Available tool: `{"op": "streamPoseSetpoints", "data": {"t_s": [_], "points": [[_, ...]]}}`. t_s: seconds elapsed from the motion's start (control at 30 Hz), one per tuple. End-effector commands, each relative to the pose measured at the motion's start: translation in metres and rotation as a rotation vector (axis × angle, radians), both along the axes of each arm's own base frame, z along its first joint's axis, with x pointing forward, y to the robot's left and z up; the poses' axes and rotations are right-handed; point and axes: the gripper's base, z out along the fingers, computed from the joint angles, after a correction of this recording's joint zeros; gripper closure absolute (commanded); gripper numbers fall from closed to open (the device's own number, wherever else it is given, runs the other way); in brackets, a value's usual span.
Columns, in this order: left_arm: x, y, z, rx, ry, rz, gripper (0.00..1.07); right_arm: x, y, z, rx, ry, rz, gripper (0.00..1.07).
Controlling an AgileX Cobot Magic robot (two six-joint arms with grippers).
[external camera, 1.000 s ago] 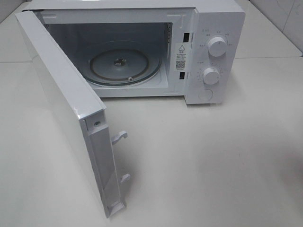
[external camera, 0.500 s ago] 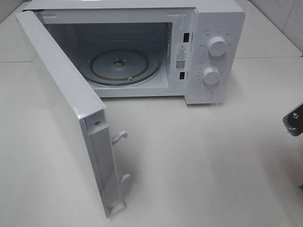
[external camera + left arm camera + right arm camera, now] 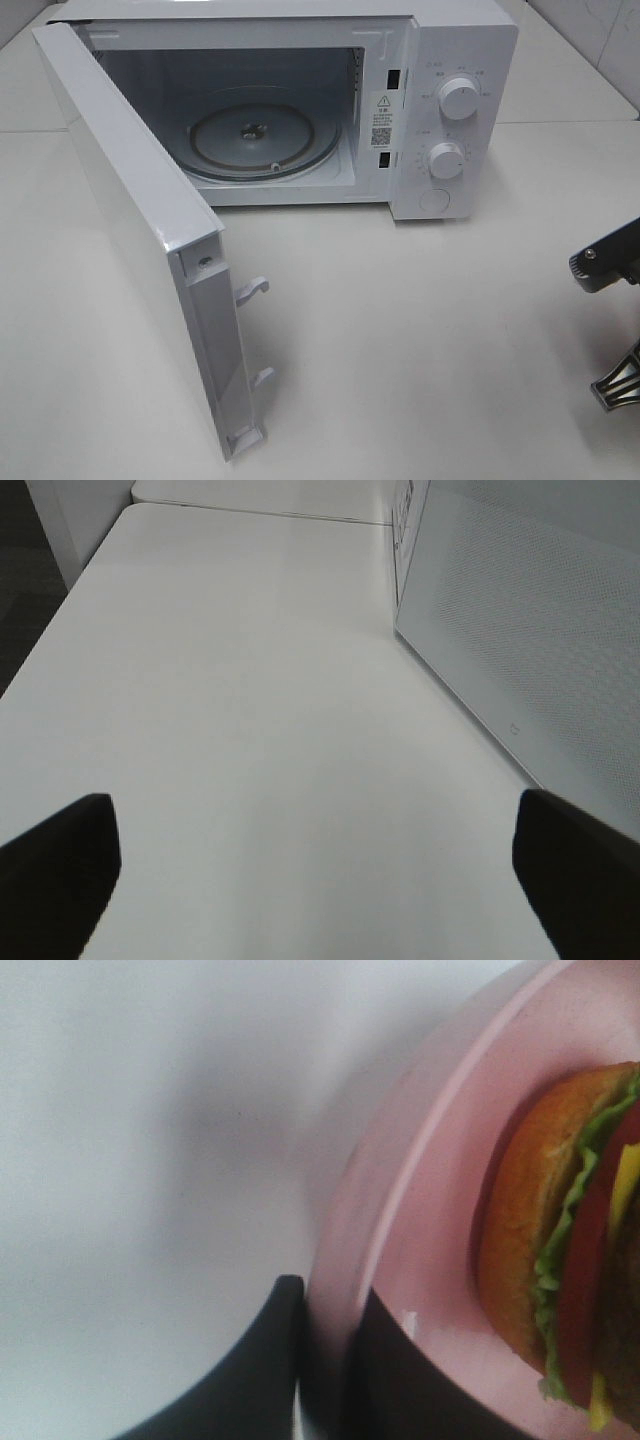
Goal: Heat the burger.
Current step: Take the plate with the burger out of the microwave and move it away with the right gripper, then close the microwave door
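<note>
Exterior high view: we see a white microwave (image 3: 300, 110), door (image 3: 140, 230) swung wide, round glass turntable (image 3: 262, 138) bare, on a smooth pale table (image 3: 420, 330); the right arm (image 3: 608, 268) enters at the right edge.

Left wrist view: the left gripper (image 3: 315, 865) stands with dark fingers (image 3: 60, 865) wide over matte table, beside the perforated door.

Right wrist view: the right gripper (image 3: 325, 1360) pinches the rim of a pink plate (image 3: 430, 1220) carrying the glossy burger (image 3: 570, 1240).

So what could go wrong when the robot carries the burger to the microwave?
1. The right gripper pinches only the rim of the pink plate, so the plate might tilt or slip.
2. The burger sits loose on it and could slide off.
3. The microwave door sticks far out over the table, so the plate might bump it.
</note>
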Motion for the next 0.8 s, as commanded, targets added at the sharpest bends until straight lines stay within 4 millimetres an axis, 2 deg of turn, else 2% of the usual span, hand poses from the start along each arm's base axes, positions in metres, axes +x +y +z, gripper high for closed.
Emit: {"op": "streamPoseSetpoints", "data": {"t_s": [0.03, 0.2, 0.4, 0.47, 0.53, 0.57, 0.67, 0.73, 0.8], "points": [[0.0, 0.0, 0.001, 0.002, -0.018, 0.005, 0.06, 0.01, -0.003, -0.006, -0.02, -0.012, 0.019, 1.07], [0.0, 0.0, 0.001, 0.002, -0.018, 0.005, 0.06, 0.014, -0.004, -0.017, -0.006, 0.016, 0.014, 1.06], [0.0, 0.0, 0.001, 0.002, -0.018, 0.005, 0.06, 0.014, -0.002, -0.019, 0.005, 0.024, 0.018, 1.04], [0.0, 0.0, 0.001, 0.002, -0.018, 0.005, 0.06, 0.015, -0.002, -0.019, 0.011, 0.021, 0.016, 0.96], [0.0, 0.0, 0.001, 0.002, -0.018, 0.005, 0.06, 0.016, -0.001, -0.018, 0.015, 0.017, 0.012, 0.93], [0.0, 0.0, 0.001, 0.002, -0.018, 0.005, 0.06, 0.019, 0.001, -0.015, 0.028, 0.008, -0.011, 0.86], [0.0, 0.0, 0.001, 0.002, -0.018, 0.005, 0.06, 0.02, 0.002, -0.014, 0.034, 0.003, -0.017, 0.81], [0.0, 0.0, 0.001, 0.002, -0.018, 0.005, 0.06, 0.025, 0.006, -0.01, 0.07, -0.001, -0.056, 0.65], [0.0, 0.0, 0.001, 0.002, -0.018, 0.005, 0.06, 0.026, 0.007, -0.009, 0.084, 0.003, -0.069, 0.62]]}}
